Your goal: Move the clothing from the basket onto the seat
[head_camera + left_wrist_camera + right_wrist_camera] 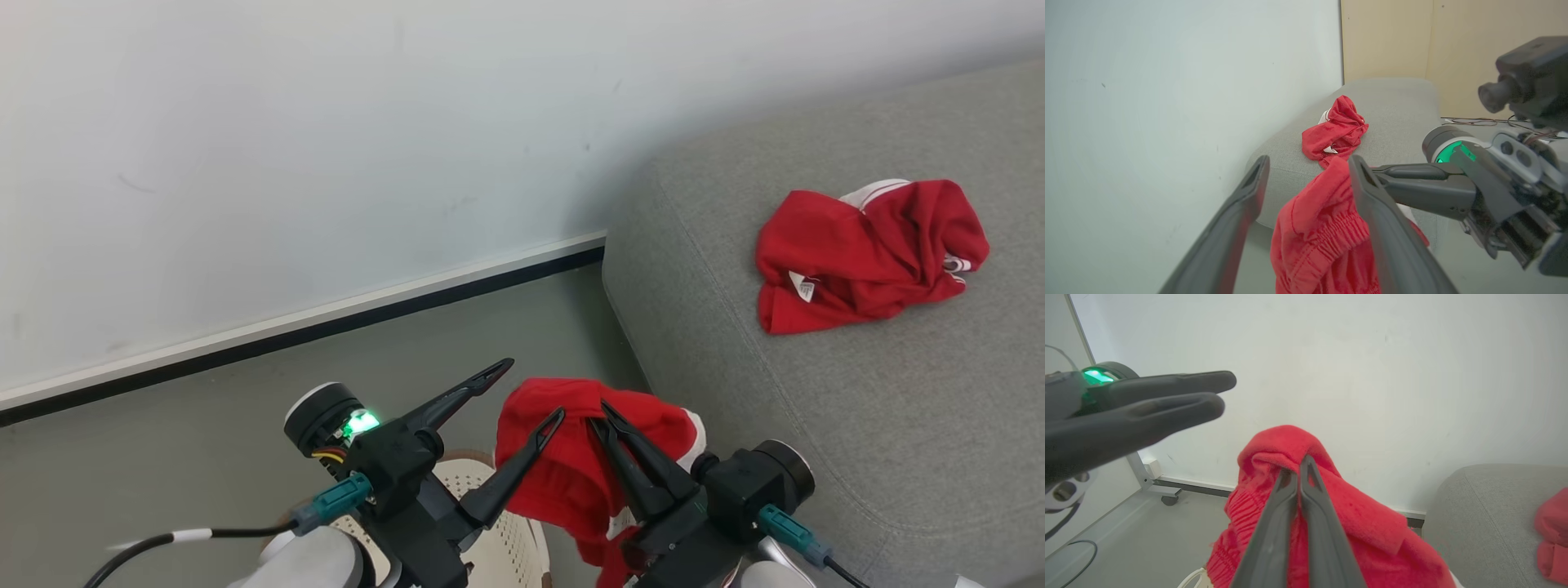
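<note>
Grey seat [816, 408] lies right of the right gripper [598, 411], which pinches a red garment [555, 482], likely light and limp, above the basket [506, 547]. The left gripper [535, 388] gapes just beside. Any bunched fold should hold.

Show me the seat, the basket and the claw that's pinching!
Seat [816, 425]: head view, grey cushion top.
Basket [510, 551]: head view, perforated white wall.
Right claw [598, 412]: head view, between its fingertips, shut on the clothing [563, 482].
</note>
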{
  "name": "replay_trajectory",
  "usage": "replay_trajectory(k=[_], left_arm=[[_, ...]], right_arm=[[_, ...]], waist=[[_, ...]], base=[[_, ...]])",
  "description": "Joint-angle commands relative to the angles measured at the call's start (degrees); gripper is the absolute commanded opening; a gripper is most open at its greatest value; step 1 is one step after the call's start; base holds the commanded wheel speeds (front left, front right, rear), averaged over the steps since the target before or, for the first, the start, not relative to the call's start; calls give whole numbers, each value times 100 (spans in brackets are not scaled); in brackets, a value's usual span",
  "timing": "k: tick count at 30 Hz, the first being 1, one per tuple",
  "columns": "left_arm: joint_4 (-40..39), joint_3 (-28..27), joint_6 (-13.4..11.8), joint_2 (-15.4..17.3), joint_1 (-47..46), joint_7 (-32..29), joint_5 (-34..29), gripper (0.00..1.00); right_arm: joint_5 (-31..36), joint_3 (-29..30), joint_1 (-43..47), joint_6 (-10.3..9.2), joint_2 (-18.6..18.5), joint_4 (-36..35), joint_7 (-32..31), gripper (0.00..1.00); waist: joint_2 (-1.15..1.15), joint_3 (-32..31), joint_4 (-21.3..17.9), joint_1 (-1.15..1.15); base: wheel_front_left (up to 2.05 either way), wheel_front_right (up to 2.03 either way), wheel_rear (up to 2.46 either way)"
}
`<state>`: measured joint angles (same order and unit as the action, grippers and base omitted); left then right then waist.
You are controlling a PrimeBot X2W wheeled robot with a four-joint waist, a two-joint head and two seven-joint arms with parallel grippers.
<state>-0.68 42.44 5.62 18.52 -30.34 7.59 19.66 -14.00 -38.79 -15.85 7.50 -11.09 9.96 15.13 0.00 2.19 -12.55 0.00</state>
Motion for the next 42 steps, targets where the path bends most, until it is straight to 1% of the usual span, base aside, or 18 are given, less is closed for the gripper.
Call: replay_trajectory(k=[1,7,12,23,29,38,42], left_arm=[[-51,-10,-13,52,61,-22,77,100],[-83,4,-35,67,-18,-33,91,100],[-120,5,-55,120,-111,-68,81,100],[-181,95,-16,226,-304,-163,40,100],[-202,131,-4,274,-415,-200,46,100],[-69,350,74,164,-719,-226,47,100],[-17,434,107,168,-846,-223,81,100]], right_arm=[[52,7,-19,-2,21,-56,8,0],[83,92,-40,-2,47,-98,8,0],[138,221,-83,-2,127,-159,8,0],[278,554,-52,-2,376,-450,8,0],[311,629,-5,-2,472,-595,8,0],[414,993,228,-2,550,-665,8,0],[450,1101,259,-2,616,-734,8,0]], waist=[[0,51,-86,0],[0,155,-256,0],[0,321,-494,0],[0,668,-1261,0],[0,777,-1692,0],[0,1016,-1808,0],[0,1135,-1823,0]], base=[[0,0,0],[0,0,0],[0,0,0],[0,0,0],[0,0,0],[0,0,0],[0,0,0]])
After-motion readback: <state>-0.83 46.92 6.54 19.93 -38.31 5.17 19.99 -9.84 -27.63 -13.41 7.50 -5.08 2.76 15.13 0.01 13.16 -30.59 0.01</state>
